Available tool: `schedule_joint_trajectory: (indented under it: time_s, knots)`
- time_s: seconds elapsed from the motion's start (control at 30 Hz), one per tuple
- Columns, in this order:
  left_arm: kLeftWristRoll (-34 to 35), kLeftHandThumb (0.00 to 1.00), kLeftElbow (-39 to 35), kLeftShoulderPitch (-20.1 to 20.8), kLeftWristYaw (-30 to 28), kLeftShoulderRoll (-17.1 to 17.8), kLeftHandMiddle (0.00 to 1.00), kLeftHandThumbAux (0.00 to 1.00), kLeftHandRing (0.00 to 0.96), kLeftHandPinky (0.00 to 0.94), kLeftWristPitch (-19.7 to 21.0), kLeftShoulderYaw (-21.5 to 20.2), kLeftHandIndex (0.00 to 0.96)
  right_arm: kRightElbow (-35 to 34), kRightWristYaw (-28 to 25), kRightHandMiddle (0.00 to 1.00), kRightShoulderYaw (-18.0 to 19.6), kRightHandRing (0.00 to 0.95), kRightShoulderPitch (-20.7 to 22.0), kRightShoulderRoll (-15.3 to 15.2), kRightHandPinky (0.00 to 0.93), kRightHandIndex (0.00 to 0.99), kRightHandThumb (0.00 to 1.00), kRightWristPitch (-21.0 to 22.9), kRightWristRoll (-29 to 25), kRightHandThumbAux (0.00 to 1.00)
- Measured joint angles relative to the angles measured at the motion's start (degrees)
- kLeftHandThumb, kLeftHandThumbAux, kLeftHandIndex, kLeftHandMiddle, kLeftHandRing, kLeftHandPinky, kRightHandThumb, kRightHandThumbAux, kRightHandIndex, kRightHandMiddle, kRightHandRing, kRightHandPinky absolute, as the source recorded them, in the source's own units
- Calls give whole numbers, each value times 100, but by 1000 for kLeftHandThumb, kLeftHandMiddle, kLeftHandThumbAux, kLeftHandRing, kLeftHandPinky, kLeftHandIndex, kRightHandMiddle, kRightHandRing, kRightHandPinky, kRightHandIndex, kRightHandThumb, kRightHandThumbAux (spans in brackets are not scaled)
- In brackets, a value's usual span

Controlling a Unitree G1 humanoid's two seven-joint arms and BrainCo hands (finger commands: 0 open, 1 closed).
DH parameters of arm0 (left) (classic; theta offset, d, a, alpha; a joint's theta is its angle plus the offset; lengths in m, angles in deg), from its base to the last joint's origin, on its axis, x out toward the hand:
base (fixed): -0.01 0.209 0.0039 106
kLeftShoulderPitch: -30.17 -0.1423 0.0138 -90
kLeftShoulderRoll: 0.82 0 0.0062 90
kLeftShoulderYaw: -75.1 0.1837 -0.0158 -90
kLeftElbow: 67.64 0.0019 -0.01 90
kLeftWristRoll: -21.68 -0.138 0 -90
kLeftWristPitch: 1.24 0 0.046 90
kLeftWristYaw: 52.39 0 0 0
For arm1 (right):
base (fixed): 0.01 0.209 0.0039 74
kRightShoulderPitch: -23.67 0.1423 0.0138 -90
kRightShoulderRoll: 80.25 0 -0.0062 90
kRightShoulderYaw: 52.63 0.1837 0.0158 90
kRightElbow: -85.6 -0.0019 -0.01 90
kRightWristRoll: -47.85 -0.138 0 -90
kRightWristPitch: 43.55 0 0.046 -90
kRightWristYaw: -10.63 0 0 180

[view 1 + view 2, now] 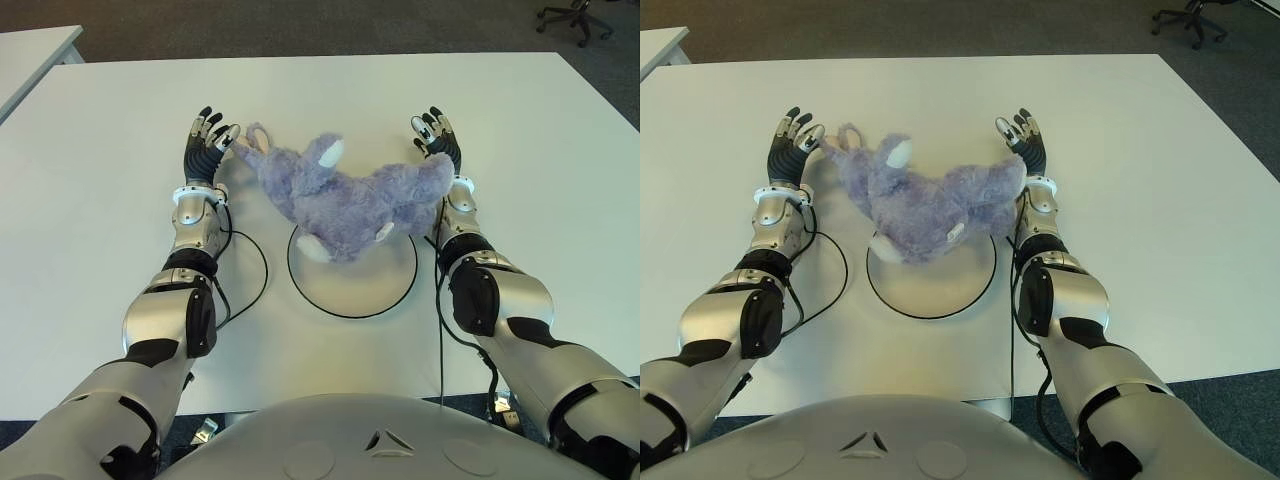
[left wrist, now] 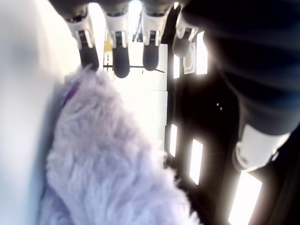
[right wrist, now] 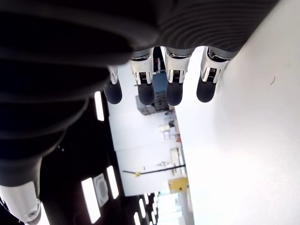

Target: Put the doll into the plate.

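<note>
Purple and shaggy, the doll (image 1: 345, 195) is a soft toy with white patches, one at its top and one at its lower end, and long ears reaching toward ten o'clock. We see it sprawled across the far part of the plate (image 1: 370, 290), its lower end lying inside the dark rim while its upper body and side spill past the rim at twelve and two o'clock onto the table (image 1: 100, 200). The near half of the plate, at six o'clock, lies bare.

White tabletop stretches wide on every side of the doll, with the far edge well beyond it at twelve o'clock and the side edges well apart from both arms. A second pale table (image 1: 30, 50) shows at ten o'clock, and an office chair (image 1: 578, 18) stands on the dark floor at one o'clock. Black cables (image 1: 250, 270) curl on the table beside each forearm.

Our left hand (image 1: 207, 140) sits at the doll's nine to ten o'clock, fingers straight and spread, holding nothing, fingertips just beside the ears. Our right hand (image 1: 435, 135) is at the doll's two o'clock, just beside the fur, fingers likewise stretched apart and gripping nothing. Both forearms reach forward, flanking the plate.
</note>
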Motion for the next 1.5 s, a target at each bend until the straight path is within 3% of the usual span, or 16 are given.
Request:
schedule_joint_trajectory:
  time_s: [0.8, 1.5]
  knots:
    - [1, 62, 9, -17, 0, -77, 104, 614, 105, 94, -5, 126, 0, 1, 1, 69, 10, 65, -12, 10, 82, 33, 75, -10, 0, 611]
    - [-1, 0, 74, -20, 108, -132, 103, 532, 102, 86, 64, 144, 14, 3, 3, 73, 11, 69, -24, 10, 83, 28, 74, -10, 2, 614]
